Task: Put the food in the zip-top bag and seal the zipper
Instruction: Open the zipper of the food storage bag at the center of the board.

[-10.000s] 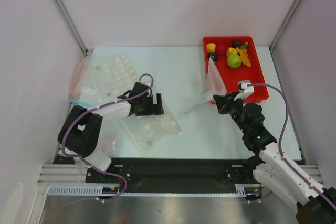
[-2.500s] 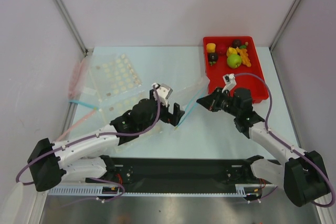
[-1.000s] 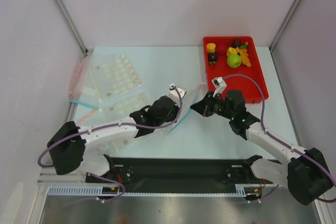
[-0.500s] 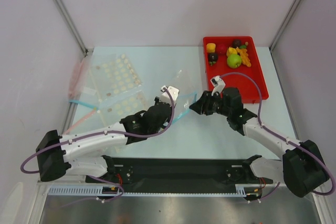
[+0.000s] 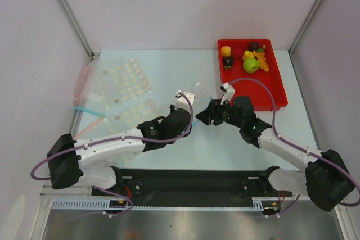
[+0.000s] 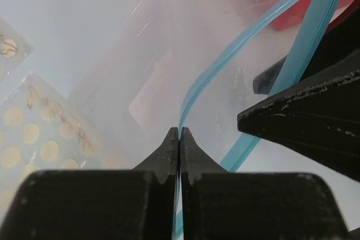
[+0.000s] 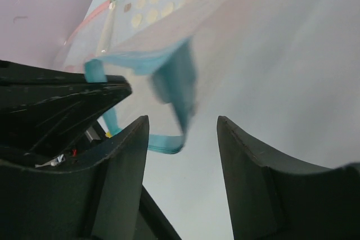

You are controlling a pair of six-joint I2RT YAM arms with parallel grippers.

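The clear zip-top bag hangs crumpled between my two grippers at mid-table. In the left wrist view my left gripper is shut on the zipper, the thin light-blue strip pinched at its fingertips. My right gripper stands open facing it, a blurred loop of the blue zipper hanging just ahead of its jaws, not gripped. From above the left gripper and right gripper nearly meet. The food sits in a red tray: green apple, yellow piece, orange bunch, dark purple balls.
Other clear bags with dotted sheets lie at the left, with pink-stripped bags against the left wall. Metal frame posts and pale walls close in the table on three sides.
My right gripper has opened and let go of the bag's strip. The left gripper has closed on the zipper and has shifted slightly right with the bag.
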